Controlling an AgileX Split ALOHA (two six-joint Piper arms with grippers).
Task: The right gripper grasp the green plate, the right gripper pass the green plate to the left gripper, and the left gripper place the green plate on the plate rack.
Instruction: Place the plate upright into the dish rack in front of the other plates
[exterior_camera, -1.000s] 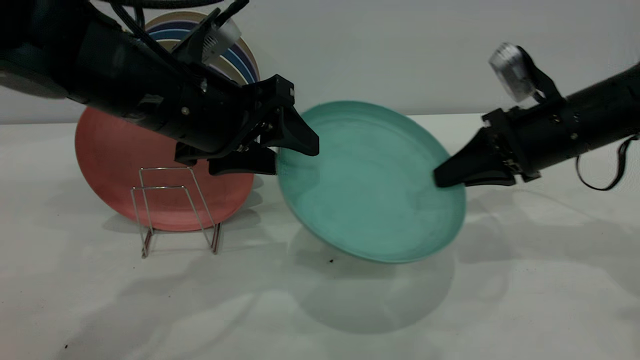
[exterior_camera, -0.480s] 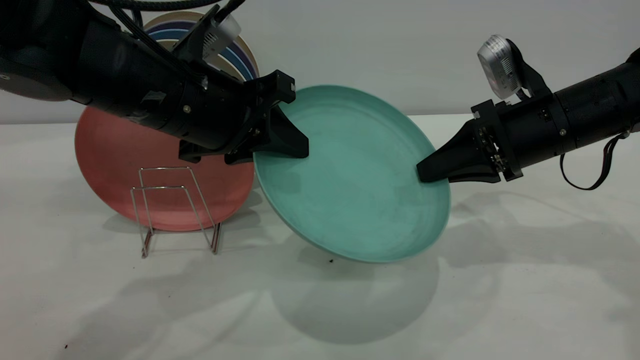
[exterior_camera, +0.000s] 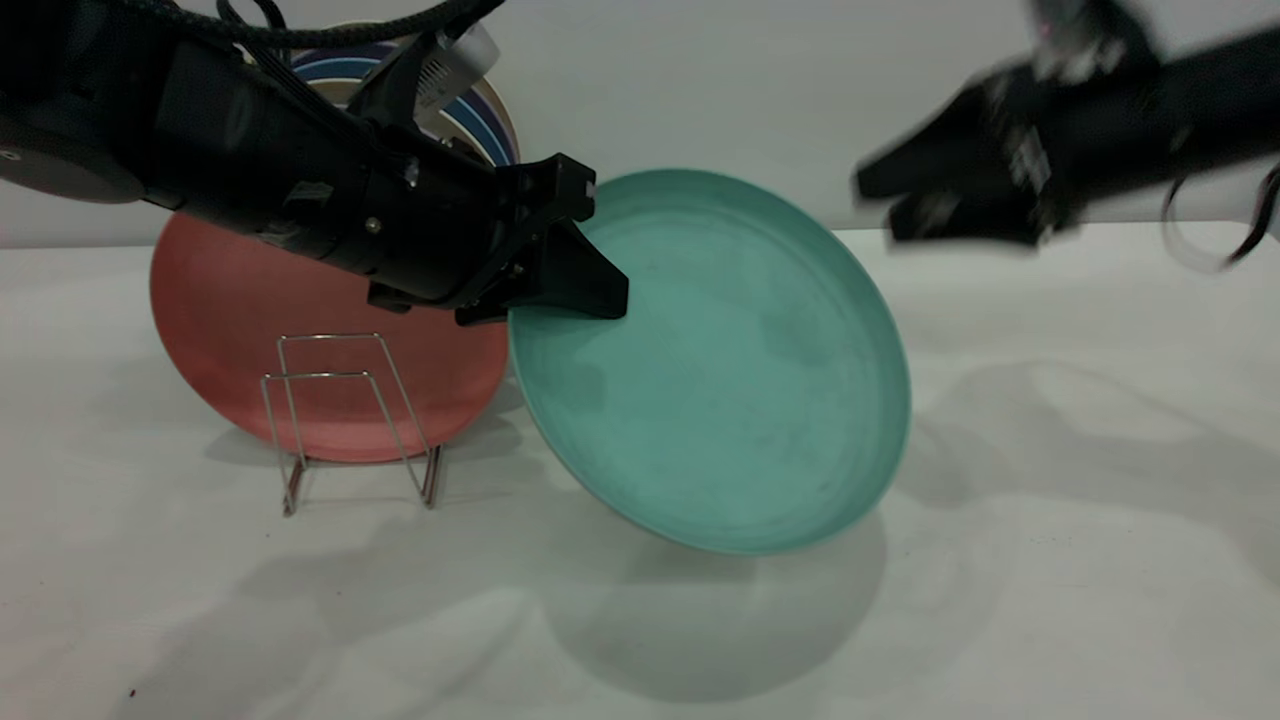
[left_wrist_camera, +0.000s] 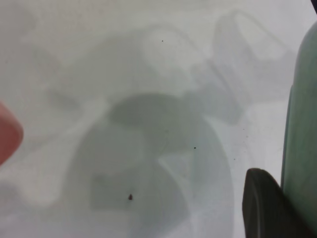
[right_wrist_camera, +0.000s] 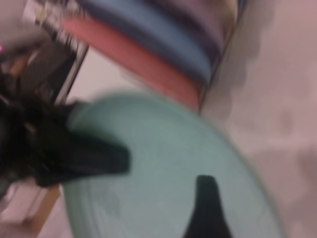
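The green plate [exterior_camera: 720, 380] hangs tilted, its face toward the camera and its low edge close over the table. My left gripper [exterior_camera: 560, 300] is shut on the plate's upper left rim. In the left wrist view, one of its fingers [left_wrist_camera: 265, 208] lies against the plate's edge [left_wrist_camera: 302, 124]. My right gripper [exterior_camera: 880, 205] is off the plate, up in the air beyond its upper right rim, blurred, with its jaws apart. The right wrist view looks down on the plate [right_wrist_camera: 163, 188] and the left gripper [right_wrist_camera: 84, 158]. The wire plate rack [exterior_camera: 345, 420] stands at the left.
A salmon-pink plate [exterior_camera: 230, 330] stands upright in the rack. Several cream and blue plates stand farther back, partly hidden by the left arm. The white table [exterior_camera: 1050, 520] stretches to the right and front.
The right gripper has let go of the green plate's right rim and risen up and away. The plate has tipped more upright, held by the left gripper alone.
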